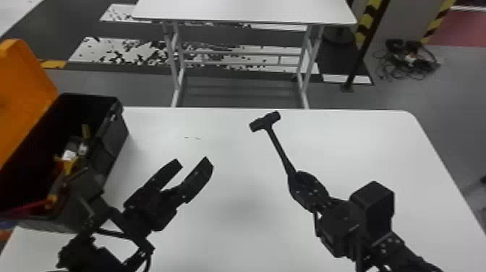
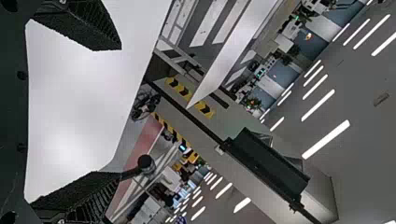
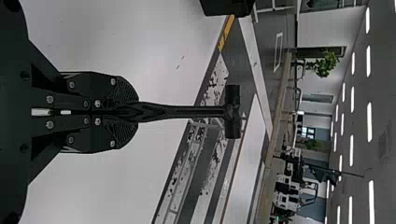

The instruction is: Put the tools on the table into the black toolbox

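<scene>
We have our right hand [image 1: 293, 177] clamped on the end of the hammer's handle, its two fingers pressed in from either side. The hammer [image 1: 279, 148] runs out forward from that hand, up off the counter [image 1: 238, 231], its head ahead of our fingertips and a little to their left. In the right wrist view the handle lies in line between the fingers.

Our left hand [image 1: 194, 163] is empty, its fingers spread well apart over the counter, to the left of the right hand and the hammer. To the left of that hand we have the black toolbox [image 1: 113, 146], its orange lid [image 1: 25, 86] raised on the box's left side. Inside it, left of our left hand, lie some yellow and grey things [image 1: 68, 155], too jumbled for us to name. Well ahead of both hands stands another white table [image 1: 246, 11].
</scene>
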`<act>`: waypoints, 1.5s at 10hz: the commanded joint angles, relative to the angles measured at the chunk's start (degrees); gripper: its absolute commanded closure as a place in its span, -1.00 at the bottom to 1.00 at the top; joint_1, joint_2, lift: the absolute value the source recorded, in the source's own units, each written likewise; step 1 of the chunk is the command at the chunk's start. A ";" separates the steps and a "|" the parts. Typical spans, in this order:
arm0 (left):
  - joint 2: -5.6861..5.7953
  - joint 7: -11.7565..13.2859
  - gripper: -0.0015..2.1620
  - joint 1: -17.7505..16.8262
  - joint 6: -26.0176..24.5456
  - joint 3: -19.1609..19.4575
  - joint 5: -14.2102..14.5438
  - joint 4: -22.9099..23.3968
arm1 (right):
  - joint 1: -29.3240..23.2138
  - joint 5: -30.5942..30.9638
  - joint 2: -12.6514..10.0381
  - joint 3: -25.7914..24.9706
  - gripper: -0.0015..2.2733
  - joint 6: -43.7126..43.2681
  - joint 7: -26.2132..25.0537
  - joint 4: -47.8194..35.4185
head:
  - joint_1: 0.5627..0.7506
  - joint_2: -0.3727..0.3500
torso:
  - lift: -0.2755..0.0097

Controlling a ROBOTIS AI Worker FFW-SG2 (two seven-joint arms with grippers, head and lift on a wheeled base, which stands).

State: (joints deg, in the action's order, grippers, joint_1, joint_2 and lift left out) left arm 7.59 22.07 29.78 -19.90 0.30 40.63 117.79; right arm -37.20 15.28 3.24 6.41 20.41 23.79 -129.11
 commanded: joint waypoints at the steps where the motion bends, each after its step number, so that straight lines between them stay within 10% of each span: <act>1: -0.12 0.25 -0.97 -0.34 -2.39 -0.30 2.18 0.60 | 0.02 1.60 0.10 3.09 0.98 0.30 -0.06 0.00 | 0.41 0.03 | 0.41; 15: -0.21 1.83 -0.97 -1.57 -6.96 -3.20 6.92 1.39 | 2.75 5.20 0.02 17.94 0.98 6.63 -1.81 -0.18 | 0.41 0.39 | 0.41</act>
State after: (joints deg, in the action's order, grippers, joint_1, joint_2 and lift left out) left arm 7.45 23.86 28.22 -26.87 -2.88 47.54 119.18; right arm -34.45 20.48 3.25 24.17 27.03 21.97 -129.29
